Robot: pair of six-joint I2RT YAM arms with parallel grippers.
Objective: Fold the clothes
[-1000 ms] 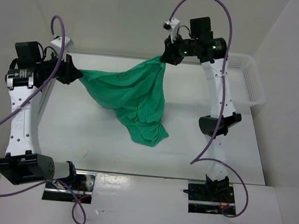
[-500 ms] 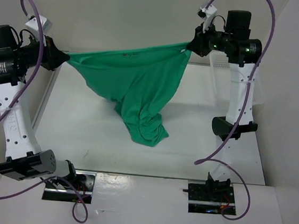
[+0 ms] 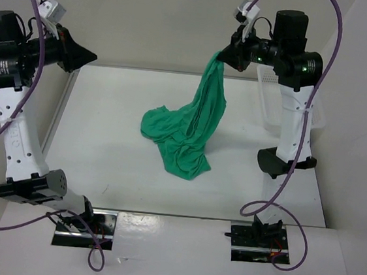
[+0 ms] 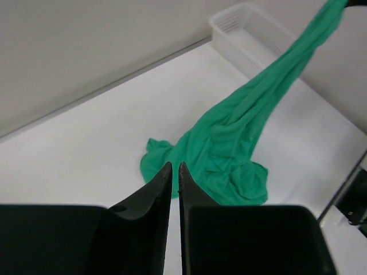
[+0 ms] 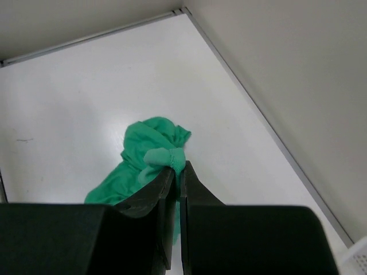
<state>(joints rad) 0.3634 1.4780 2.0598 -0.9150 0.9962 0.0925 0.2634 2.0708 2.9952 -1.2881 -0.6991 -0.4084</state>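
Note:
The clothes, one plain green T-shirt (image 3: 194,129), hang by one edge from my right gripper (image 3: 226,55), which is raised high at the back right. The shirt's lower part lies bunched on the white table (image 3: 104,142). In the right wrist view, the right gripper (image 5: 179,166) is shut on a rolled bit of the shirt's hem (image 5: 163,156). My left gripper (image 3: 92,54) is held high at the back left, well apart from the shirt. In the left wrist view, the left gripper (image 4: 175,165) has nothing in it, its jaws nearly touching, and the shirt (image 4: 229,154) lies far below.
A white mesh basket (image 3: 317,117) stands at the back right, partly behind the right arm, and also shows in the left wrist view as the basket (image 4: 235,20). White walls close in the table at the back and on both sides.
The left gripper has let go of the shirt, which was stretched between both grippers. The freed side has dropped onto the table. The shirt now hangs from the right gripper alone.

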